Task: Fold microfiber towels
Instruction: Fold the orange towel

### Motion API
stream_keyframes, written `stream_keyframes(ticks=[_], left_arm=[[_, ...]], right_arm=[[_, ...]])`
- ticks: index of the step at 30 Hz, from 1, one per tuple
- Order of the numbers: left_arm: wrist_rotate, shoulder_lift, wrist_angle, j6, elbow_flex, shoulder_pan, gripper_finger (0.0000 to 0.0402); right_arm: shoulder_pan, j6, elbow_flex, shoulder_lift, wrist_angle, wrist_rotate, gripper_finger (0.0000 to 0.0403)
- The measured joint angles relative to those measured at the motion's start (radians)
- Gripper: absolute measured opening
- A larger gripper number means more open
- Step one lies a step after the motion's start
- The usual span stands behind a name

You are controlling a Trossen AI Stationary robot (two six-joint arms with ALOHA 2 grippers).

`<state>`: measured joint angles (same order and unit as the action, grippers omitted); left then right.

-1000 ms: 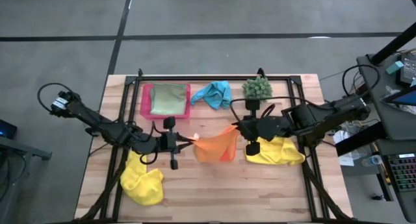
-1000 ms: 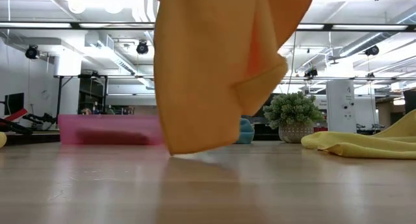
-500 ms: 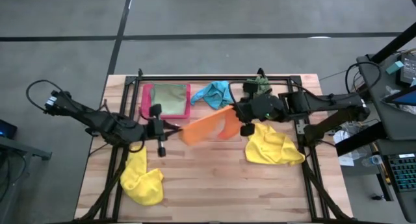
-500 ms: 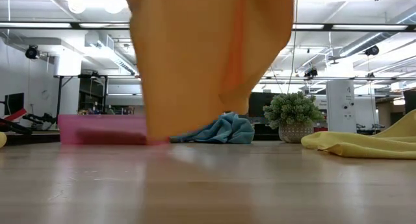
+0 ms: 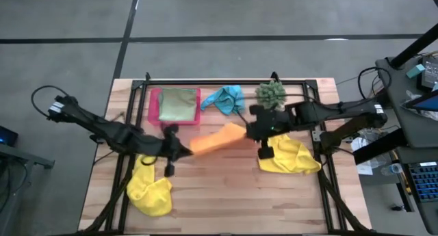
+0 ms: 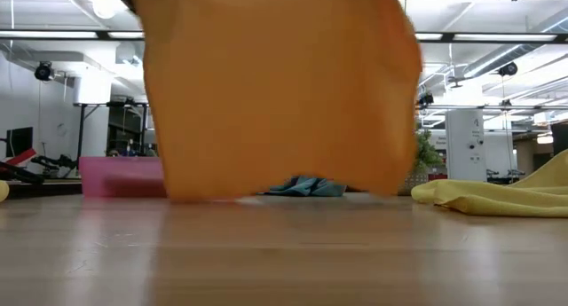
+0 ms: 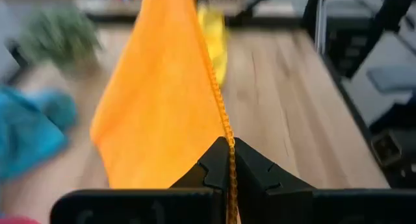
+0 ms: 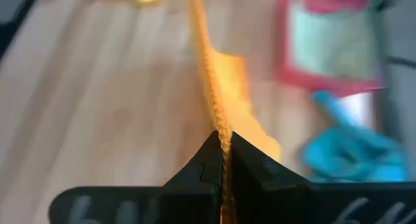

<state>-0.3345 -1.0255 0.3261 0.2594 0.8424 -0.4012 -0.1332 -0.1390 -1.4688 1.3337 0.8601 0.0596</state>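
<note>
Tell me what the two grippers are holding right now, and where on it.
The orange towel: the left gripper and the right gripper each pinch its stitched edge at opposite ends, stretching it above the table.

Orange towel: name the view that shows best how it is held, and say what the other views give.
High view: the orange towel hangs stretched between the left pincer and the right pincer, both shut on its ends. The low view shows only a hanging orange sheet, no grip. Each wrist view shows just one pinched hem.

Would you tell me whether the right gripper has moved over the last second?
Yes. In the high view the right gripper, shut on the orange towel, went toward the plant ball, then came partway back.
</note>
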Motion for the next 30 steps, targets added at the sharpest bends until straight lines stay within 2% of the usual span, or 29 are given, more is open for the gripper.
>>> stream_keyframes(ticks=[4, 10, 16, 22, 27, 30], left_arm=[[0.091, -0.130, -0.025, 0.072, -0.012, -0.013, 0.0000], [0.168, -0.350, -0.125, 0.130, -0.017, -0.030, 0.0000], [0.207, -0.533, -0.178, 0.186, -0.017, -0.030, 0.0000], [0.232, -0.647, -0.233, 0.224, -0.015, -0.031, 0.0000], [0.273, -0.668, -0.247, 0.232, -0.016, -0.031, 0.0002], [0.274, -0.665, -0.247, 0.232, -0.017, -0.031, 0.0022]], right_arm=[[-0.047, 0.067, 0.111, 0.009, -0.050, -0.095, 0.0008], [-0.114, 0.150, 0.327, 0.022, -0.228, -0.104, 0.0008], [-0.133, 0.252, 0.493, 0.040, -0.379, -0.136, 0.0008], [-0.133, 0.325, 0.551, 0.076, -0.397, -0.142, 0.0008], [-0.135, 0.325, 0.555, 0.107, -0.411, -0.146, 0.0012], [-0.135, 0.325, 0.551, 0.122, -0.410, -0.147, 0.0030]])
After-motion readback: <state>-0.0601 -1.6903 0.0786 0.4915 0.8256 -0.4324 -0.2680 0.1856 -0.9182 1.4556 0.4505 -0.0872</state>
